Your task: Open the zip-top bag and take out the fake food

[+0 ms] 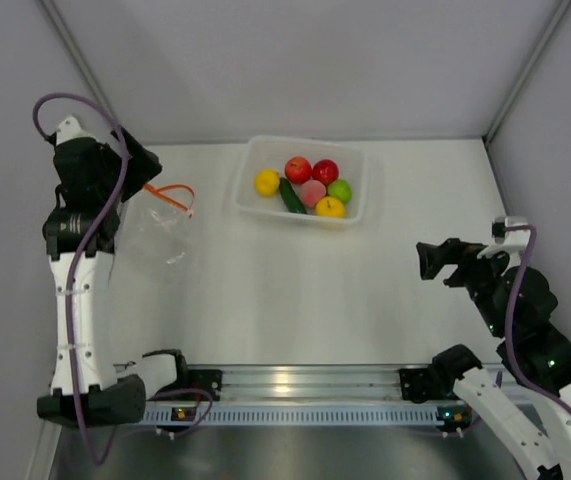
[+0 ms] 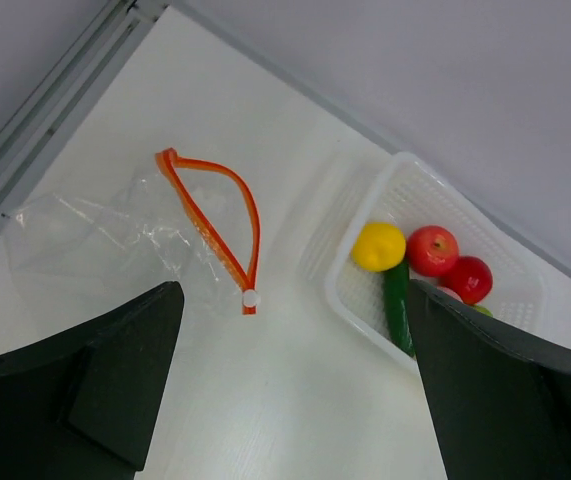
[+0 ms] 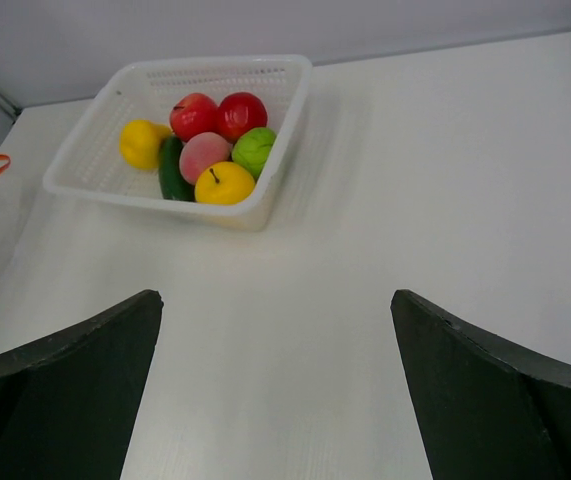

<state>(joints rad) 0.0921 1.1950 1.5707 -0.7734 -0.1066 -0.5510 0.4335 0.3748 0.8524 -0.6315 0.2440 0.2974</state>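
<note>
Left tool (image 2: 290,330) hangs wide open and empty above the zip-top bag (image 2: 105,240), lying on the surface (image 2: 295,400) with mouth agape. Right tool (image 3: 275,330): open, empty. Fake food (image 3: 210,150) sits in the basket (image 3: 265,70). We judge the film light, limp, slippery; zip strip (image 2: 205,228) gives the firmest hold.

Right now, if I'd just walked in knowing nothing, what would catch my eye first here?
The bright fake food stands out: red, yellow, pink and green pieces piled in a white basket at the far middle of the table. Next comes the clear zip-top bag with its orange strip, lying at the far left with nothing coloured inside. The left gripper hangs open above it, and the right gripper, also open, holds nothing.
</note>
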